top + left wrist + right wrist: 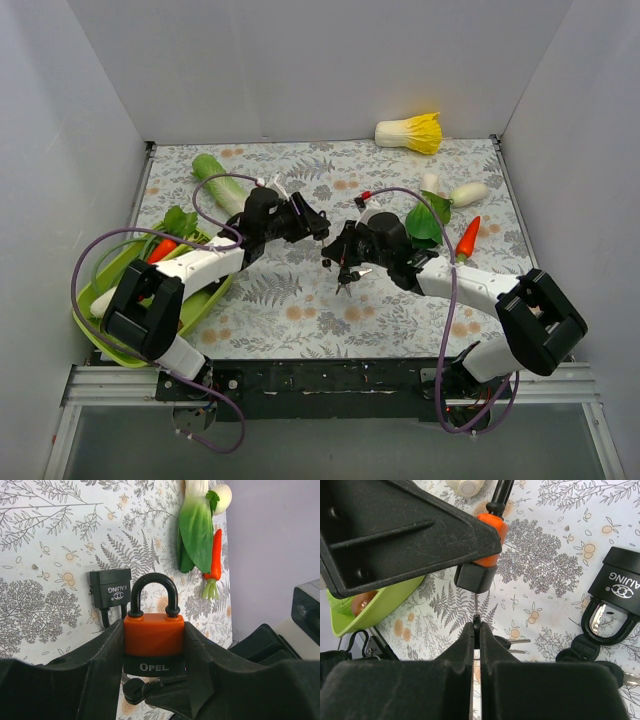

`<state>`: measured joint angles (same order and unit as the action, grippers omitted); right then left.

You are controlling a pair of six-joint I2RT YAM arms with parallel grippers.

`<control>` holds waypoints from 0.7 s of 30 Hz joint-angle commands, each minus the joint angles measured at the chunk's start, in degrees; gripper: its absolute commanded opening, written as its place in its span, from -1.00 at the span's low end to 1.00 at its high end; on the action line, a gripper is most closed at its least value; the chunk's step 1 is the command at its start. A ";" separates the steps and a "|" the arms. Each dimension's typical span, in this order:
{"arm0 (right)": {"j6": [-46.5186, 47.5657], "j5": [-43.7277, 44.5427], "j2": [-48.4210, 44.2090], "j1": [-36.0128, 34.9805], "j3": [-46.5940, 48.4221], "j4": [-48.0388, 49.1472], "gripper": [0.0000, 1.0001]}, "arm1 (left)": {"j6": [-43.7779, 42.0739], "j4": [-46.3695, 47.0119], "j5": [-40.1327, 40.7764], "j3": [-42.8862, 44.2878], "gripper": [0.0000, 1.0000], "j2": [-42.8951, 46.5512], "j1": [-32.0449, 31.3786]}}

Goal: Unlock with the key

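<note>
At the left edge a green tray holds one of two carrots. The left gripper is clamped on the orange padlock, one of two locks, held above mid-table with its black shackle closed. Facing it, the right gripper is pinched tight on a single key, whose blade meets the lock's black underside; how deep it sits is hidden. The black padlock lies on the cloth below them, more keys beside it. Further right are bok choy and the second carrot.
</note>
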<state>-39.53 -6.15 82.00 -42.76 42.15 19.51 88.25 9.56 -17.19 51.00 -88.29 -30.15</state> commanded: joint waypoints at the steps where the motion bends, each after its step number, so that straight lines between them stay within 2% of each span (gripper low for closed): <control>1: 2.26 5.80 0.45 1.19 4.60 3.26 -0.97 | -2.29 -1.04 -0.21 0.32 -1.00 3.83 -1.14; 21: 4.20 12.66 2.03 1.19 8.12 3.96 -0.97 | -5.80 -3.58 5.23 1.38 -1.00 3.65 -4.47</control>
<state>-36.38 -3.03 83.94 -43.18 45.82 16.34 84.31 9.91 -9.26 51.27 -87.48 -32.38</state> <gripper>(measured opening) 0.043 0.430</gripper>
